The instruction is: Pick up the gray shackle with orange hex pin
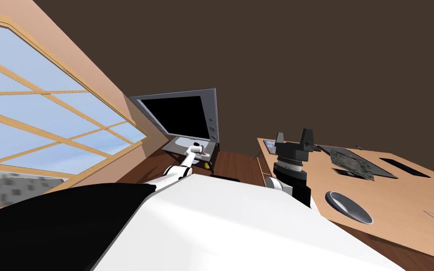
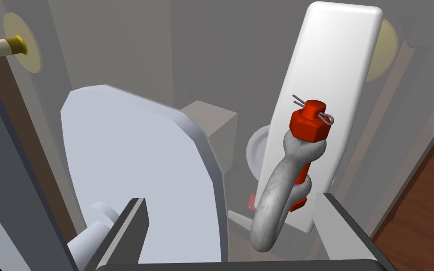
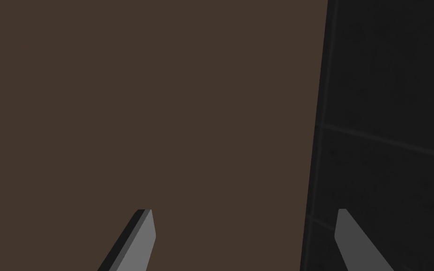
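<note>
The right gripper stands raised close before me, to the right of the TV. Its fingers are spread wide, with nothing between them. Beside it, also to the right of the TV, is a light wooden worktop. It carries a grey oval dish and a dark flat board.

The left arm reaches forward to the low grey stand under the TV. The left gripper is there, in front of the TV's foot, which is a pale rounded plate. Its fingers are spread apart and pinch nothing. The grey shackle lies on the stand between them, much closer to one finger than to the other. I cannot tell if it touches that finger. Its orange hex pin points away from the gripper and carries a thin wire clip. Just behind the shackle, beside the TV's foot, lies a flat white bar with rounded corners.
</note>
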You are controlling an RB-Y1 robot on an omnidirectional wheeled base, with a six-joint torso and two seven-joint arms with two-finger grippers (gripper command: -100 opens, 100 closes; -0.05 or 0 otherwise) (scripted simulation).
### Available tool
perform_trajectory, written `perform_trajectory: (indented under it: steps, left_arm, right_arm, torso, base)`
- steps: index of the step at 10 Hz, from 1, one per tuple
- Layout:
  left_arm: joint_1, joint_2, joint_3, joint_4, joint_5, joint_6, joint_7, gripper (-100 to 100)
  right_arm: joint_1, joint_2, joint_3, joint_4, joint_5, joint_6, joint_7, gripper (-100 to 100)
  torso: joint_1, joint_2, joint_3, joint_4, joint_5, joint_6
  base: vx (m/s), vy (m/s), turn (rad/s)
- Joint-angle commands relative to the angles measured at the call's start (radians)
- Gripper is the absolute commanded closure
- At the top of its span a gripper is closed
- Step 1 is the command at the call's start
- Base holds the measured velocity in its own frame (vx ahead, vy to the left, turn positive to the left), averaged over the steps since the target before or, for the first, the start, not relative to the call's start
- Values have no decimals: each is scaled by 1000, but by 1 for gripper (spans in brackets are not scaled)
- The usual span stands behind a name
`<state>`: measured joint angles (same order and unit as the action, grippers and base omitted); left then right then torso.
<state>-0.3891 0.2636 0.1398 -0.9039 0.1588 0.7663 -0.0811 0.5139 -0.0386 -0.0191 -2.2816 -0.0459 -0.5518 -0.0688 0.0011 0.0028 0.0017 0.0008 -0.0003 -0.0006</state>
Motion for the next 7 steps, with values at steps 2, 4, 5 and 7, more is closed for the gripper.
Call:
perform_trajectory:
  steps: [2,4,5,7]
  left_arm:
    - [-34,5,-9,80,-2,-26,17,-100]
    - [-34,5,-9,95,-2,-26,17,-100]
    - [-78,25,-24,131,8,-65,38,-100]
    - [-85,25,-24,171,8,-65,38,-100]
  right_arm:
    - [0,0,0,0,0,0,0,0]
    - [0,0,0,0,0,0,0,0]
    - [0,0,0,0,0,0,0,0]
    - [0,0,0,0,0,0,0,0]
  torso:
    - [0,0,0,0,0,0]
    - [0,-2,-1,-1,0,-1]
    - [-1,-2,-1,-1,0,0]
    - [0,0,0,0,0,0]
  base:
    - [-37,8,-28]
    - [-1,0,5]
    - [-41,8,-85]
    - [-35,7,-29]
